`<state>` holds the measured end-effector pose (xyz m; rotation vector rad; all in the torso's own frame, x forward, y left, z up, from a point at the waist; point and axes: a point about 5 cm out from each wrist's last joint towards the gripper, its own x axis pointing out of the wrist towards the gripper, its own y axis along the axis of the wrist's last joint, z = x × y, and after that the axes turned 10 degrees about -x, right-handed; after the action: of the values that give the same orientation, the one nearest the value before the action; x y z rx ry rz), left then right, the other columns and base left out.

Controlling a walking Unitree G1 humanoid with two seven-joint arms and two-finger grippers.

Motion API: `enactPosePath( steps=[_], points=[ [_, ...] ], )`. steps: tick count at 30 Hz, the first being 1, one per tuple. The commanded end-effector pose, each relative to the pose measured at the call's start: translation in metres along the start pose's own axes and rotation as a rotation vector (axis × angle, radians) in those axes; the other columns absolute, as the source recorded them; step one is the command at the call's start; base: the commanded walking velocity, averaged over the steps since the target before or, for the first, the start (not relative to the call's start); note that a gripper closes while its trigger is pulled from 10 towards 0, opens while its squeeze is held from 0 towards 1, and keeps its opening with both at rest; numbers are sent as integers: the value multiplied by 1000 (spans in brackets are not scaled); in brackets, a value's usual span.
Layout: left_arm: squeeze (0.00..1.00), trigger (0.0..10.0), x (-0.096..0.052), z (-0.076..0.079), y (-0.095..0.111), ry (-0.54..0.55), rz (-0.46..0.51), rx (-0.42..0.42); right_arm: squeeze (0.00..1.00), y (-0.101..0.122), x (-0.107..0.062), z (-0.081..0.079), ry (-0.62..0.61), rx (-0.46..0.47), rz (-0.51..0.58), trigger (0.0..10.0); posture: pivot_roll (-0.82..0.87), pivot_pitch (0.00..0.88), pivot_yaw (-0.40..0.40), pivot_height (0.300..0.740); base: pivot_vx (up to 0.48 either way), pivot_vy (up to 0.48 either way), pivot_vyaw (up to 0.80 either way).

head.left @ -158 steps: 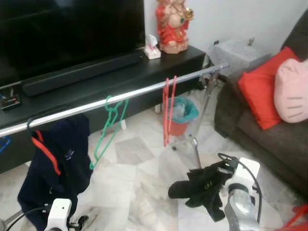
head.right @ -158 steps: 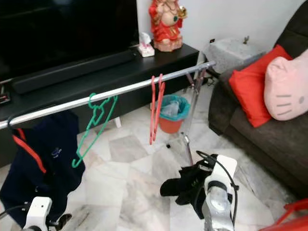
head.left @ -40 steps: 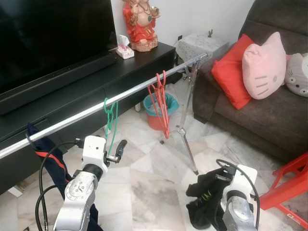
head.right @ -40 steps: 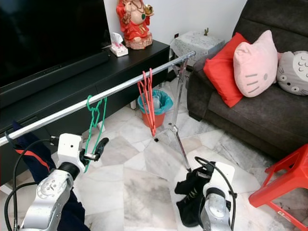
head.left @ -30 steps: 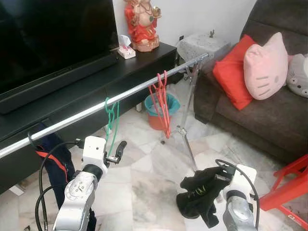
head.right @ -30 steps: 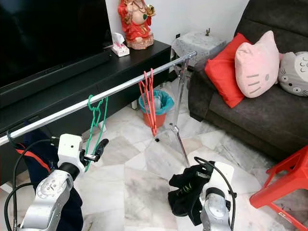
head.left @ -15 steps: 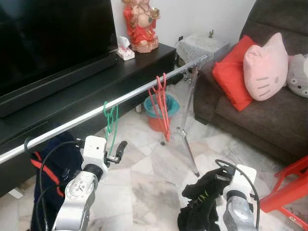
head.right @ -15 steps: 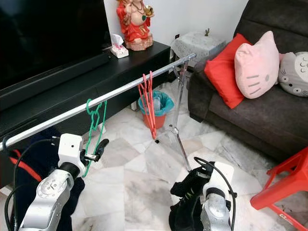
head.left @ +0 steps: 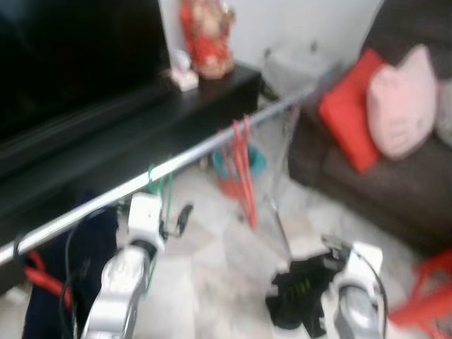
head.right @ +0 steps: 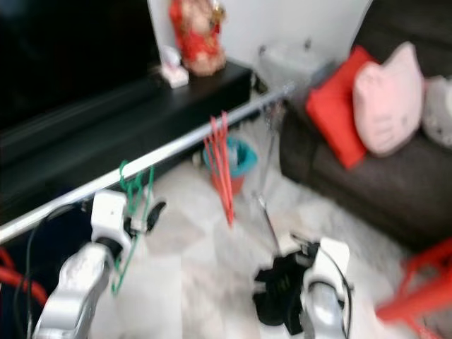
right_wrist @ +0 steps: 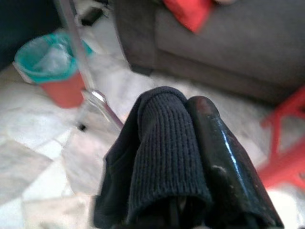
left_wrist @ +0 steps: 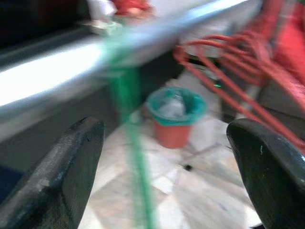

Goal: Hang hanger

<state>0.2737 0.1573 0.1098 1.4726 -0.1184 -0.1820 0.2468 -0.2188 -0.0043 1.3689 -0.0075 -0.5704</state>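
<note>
A silver clothes rail [head.left: 212, 145] crosses the room at a slant. On it hangs a green hanger [head.left: 159, 187], and my left gripper [head.left: 178, 217] is raised just beside its lower part. In the left wrist view the two black fingers [left_wrist: 71, 176] stand wide apart, open, with the green hanger [left_wrist: 131, 109] between them, not gripped. Red hangers [head.left: 244, 166] hang further right on the rail. Low on the right, my right gripper [head.left: 321, 279] is shut on a black knitted garment [right_wrist: 162, 167] that droops from it. All views are blurred.
A navy jacket with red trim [head.left: 63, 282] hangs at the rail's left end. Behind are a black TV cabinet [head.left: 141, 120], a red statue [head.left: 208, 35] and a teal-lined bin [head.right: 236, 159]. A dark sofa [head.left: 395, 176] with cushions and a red stool [head.left: 431, 296] stand right.
The whole picture has blurred and shifted slightly, so the camera is moving. The black garment has swung in my right gripper. My left gripper stays by the green hanger.
</note>
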Motion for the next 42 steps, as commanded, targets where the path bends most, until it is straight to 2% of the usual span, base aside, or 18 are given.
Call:
enactPosePath(
  steps=[1,14,23,27,35,42],
  points=[
    [0,10000,-2,-9,3,35,3,16,0,6,0,-9,20,14,22,10000,-71,0,12,740,251,0,0],
    [0,10000,-4,-11,-2,27,-41,24,0,4,0,-10,26,12,15,10000,-68,0,11,740,0,0,0],
    [0,10000,-5,-11,4,15,-65,58,0,4,-1,-11,26,13,14,10000,-68,0,16,740,0,0,0],
    [0,10000,-7,-6,6,-40,-140,56,0,4,-1,-12,28,15,13,10000,-63,0,16,740,0,0,0],
    [0,10000,1,3,11,-77,-210,96,0,4,-1,-13,30,17,11,10000,-65,0,18,740,0,0,0],
    [0,10000,7,14,23,-106,-237,32,0,3,-1,-13,28,20,9,10000,-66,0,20,740,0,0,0]
  ],
)
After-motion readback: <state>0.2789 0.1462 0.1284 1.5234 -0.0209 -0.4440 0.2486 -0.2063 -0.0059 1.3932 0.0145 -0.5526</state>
